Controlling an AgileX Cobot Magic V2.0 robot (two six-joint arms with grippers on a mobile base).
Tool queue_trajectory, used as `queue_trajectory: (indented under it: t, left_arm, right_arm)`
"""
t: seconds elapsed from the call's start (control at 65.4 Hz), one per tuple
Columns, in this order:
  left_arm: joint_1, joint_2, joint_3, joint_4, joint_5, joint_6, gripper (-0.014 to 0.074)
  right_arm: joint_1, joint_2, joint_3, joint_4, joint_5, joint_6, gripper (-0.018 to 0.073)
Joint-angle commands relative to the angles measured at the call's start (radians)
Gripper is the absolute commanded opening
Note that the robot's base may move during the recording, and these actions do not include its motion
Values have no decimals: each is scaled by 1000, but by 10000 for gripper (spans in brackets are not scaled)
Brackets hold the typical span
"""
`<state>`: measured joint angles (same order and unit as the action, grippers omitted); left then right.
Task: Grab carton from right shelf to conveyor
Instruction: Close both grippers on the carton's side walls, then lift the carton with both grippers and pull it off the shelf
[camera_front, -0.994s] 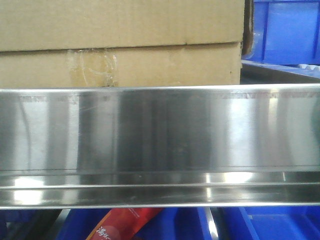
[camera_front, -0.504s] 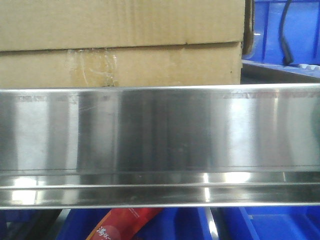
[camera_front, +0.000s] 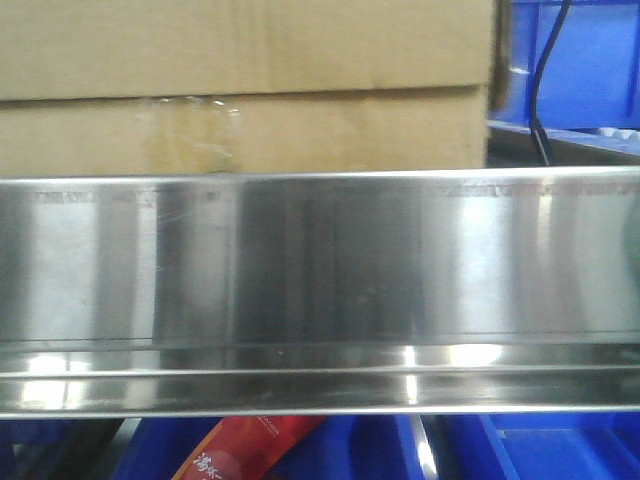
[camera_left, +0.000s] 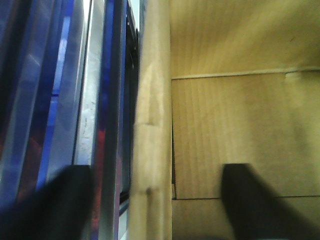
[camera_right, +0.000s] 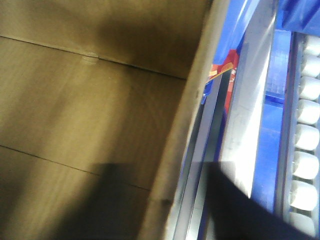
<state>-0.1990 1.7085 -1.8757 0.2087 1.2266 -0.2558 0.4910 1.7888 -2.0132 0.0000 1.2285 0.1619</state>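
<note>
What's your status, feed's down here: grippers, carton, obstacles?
Left gripper open astride carton edge. Right gripper astride other edge, grip unclear. Carton on shelf behind steel rail. Black cable beside it.

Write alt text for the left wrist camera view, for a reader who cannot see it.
The open left end effector straddles a brown edge of the carton: one dark finger over the cardboard, the other beside the metal rail of the right shelf.

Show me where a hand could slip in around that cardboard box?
Roomiest: the broad bare face of the carton, in the wrist views. Right of the carton, before the blue bin, a slim gap, but a black cable hangs there. Crowded: both carton sides sit close to steel rails.
</note>
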Motion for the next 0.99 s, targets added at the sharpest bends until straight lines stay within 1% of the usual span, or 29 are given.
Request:
queue_trajectory:
  t: [0.0,0.031,0.092,0.122,0.26,0.397,0.535,0.642,0.825,0.978]
  left_arm:
    - [6,0,-8,10,-6,2,22]
    - [6,0,-10,10,-6,2,-48]
    - [6,0,-13,8,-6,2,7]
    - [6,-2,-18,3,-6,2,16]
    - [6,-2,-52,-42,-6,2,14]
    - [6,-2,-102,-110,-6,42,14]
    - [6,-4,-130,-120,-6,59,14]
    - [11,-23,-130,-159,-6,73,14]
    - [13,-85,-130,-165,-6,73,14]
    - [9,-160,-124,-167,-6,73,-9]
  right_arm:
    - [1,-6,-8,-14,-7,-10,-58]
    - [1,-6,-8,-16,-7,-10,-57]
    - [1,-6,-8,-16,-7,-10,-67]
    - [1,-6,-8,-16,-7,-10,-67]
    - [1,-10,-8,-16,-7,-10,-67]
    - [1,-24,-8,-18,-7,-10,-67]
    - [1,-42,-8,-23,-7,-10,-67]
    - [1,-48,-8,-30,-7,-10,-67]
    - [1,-101,-8,-30,-7,-10,-67]
    - [1,-184,-8,-30,-7,-10,-67]
